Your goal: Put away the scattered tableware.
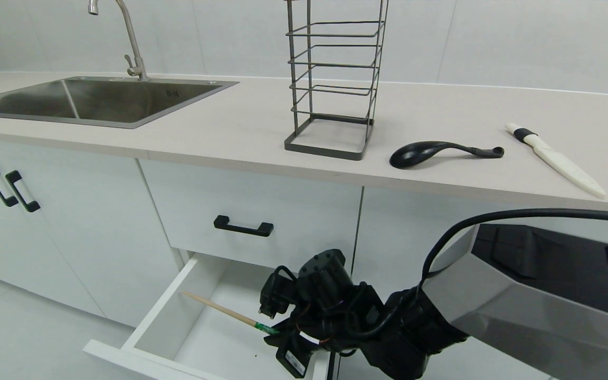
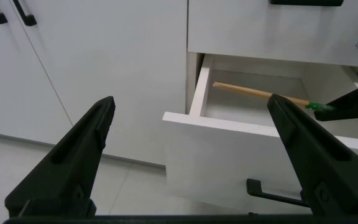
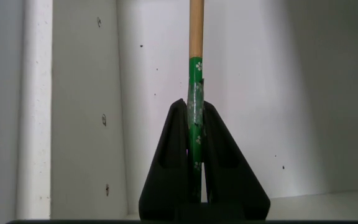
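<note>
- My right end effector [image 1: 275,332] is clamped on the green-painted end of the chopstick [image 1: 219,310], with the pads pinched tight on it in the right wrist view.
- The stick's long axis runs straight out from the fingertips toward the robot's left. Its bare wooden tip hangs over the open drawer [image 1: 162,311], near the left wall — I cannot tell whether it touches the white floor.
- The release turns on this, I judge: the length seems to lie within the drawer walls, so lowering and letting go should do.
- My left end effector [image 2: 189,106] is spread wide and empty, off the drawer's left front corner.
- The black spoon [image 1: 420,153] and white knife [image 1: 557,161] lie on the counter [image 1: 230,121] — the right arm is nearer.
</note>
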{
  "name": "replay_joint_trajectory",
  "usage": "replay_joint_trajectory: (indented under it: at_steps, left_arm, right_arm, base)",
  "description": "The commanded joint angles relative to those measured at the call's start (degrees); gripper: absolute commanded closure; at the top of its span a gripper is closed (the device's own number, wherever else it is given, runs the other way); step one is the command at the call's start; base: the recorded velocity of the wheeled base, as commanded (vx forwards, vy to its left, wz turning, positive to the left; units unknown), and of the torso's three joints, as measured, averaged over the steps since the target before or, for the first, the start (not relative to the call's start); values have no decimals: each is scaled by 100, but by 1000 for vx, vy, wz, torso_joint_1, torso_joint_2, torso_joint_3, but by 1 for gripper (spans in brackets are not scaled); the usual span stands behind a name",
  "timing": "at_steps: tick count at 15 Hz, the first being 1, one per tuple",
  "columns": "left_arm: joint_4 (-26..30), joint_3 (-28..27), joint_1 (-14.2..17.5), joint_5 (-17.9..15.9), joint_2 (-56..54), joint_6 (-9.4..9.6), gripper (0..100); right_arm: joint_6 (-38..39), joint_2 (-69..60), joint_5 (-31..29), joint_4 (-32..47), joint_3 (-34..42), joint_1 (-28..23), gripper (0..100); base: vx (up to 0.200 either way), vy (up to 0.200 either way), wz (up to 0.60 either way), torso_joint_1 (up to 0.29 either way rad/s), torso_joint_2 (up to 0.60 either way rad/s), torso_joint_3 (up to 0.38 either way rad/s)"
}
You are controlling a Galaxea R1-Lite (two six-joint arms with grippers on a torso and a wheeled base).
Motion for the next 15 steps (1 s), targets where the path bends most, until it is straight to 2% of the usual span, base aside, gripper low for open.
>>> replay_joint_trajectory:
  at_steps: [1,4,6,11,15]
  left_arm:
    - [-1,0,1,1,0,2,0]
    - [-1,0,1,1,0,-7,0]
    - [-1,0,1,1,0,2,0]
    - [-1,0,1,1,0,2,0]
    - [-1,0,1,1,0,2,0]
  right_arm:
    - [8,100,-23,-2,-18,-2,100]
    - [8,275,-59,6,-256,16,100]
    - [8,346,-331,15,-317,25,100]
    - [8,486,-586,42,-440,42,100]
    - [-1,618,-612,42,-449,95,100]
  base:
    - [0,0,0,0,0,0]
    - [0,0,0,0,0,0]
    - [0,0,0,0,0,0]
    - [0,0,0,0,0,0]
    - [0,0,0,0,0,0]
